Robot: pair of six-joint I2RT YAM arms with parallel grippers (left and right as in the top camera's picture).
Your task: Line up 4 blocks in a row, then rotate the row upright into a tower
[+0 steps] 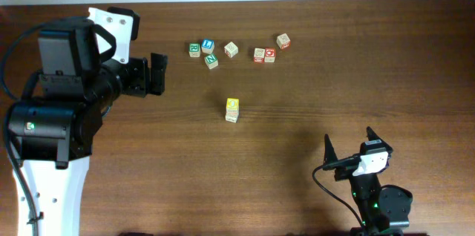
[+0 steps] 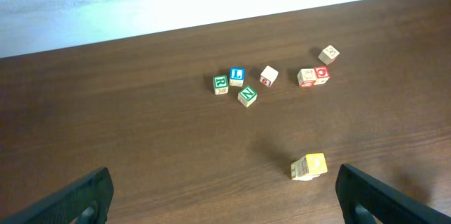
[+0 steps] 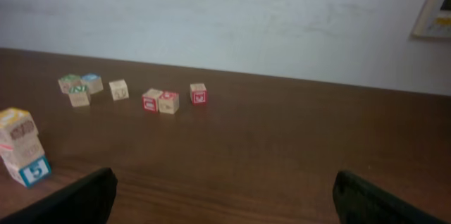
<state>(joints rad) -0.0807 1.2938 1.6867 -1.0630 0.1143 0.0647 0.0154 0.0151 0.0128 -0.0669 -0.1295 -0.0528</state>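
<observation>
The small stack of blocks (image 1: 232, 109), yellow on top, stands near the middle of the worktop (image 1: 297, 191), well apart from both pairs of jaws, released and empty; light, stiff wood, probably topple-prone, best pinched low across opposite flat faces.

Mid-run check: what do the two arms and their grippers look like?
The left arm is bulky and black, with a white lower link, a white bracket with bolt holes, a small green mark and a black cable. The left gripper is black. The right arm has a black base with a green light, a white wrist block and a black cable. The right gripper has pointed black fingers.
</observation>
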